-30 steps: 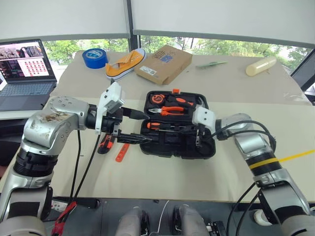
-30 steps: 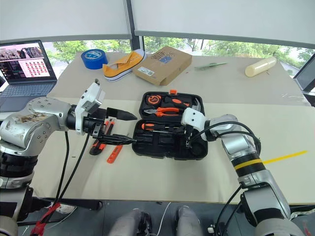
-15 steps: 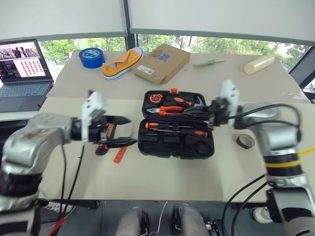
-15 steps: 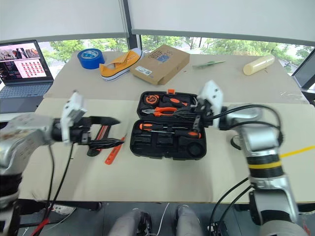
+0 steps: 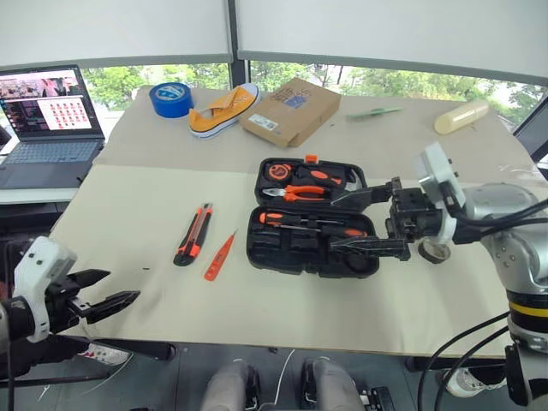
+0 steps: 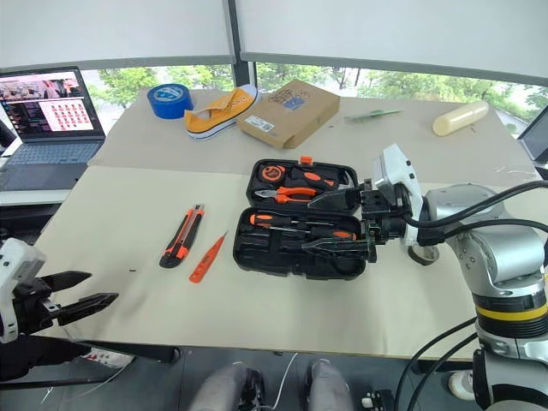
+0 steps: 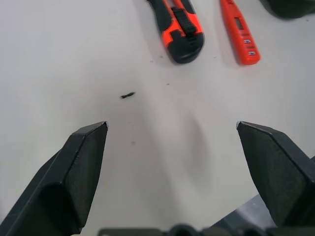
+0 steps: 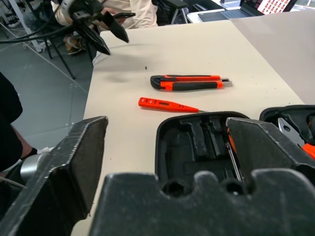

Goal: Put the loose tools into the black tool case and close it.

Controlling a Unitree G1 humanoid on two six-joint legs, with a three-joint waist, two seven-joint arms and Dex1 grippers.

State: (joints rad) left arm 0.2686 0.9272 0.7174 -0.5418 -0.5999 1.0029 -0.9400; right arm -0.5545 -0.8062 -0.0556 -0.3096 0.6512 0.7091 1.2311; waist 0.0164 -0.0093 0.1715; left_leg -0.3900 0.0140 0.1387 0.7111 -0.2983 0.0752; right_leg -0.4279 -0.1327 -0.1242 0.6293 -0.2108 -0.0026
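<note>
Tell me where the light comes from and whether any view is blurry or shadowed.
Eye views: daylight from the windows behind the table, soft shadows, all sharp. Left wrist view: faint blurred shadow between the fingers; utility knife crisp. Right wrist view: near fingers soft; tester screwdriver sharp.

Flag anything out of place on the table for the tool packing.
Three tools lie outside the open tool case: the utility knife and tester screwdriver to its left, the small tape roll to its right. Nothing looks damaged.
</note>
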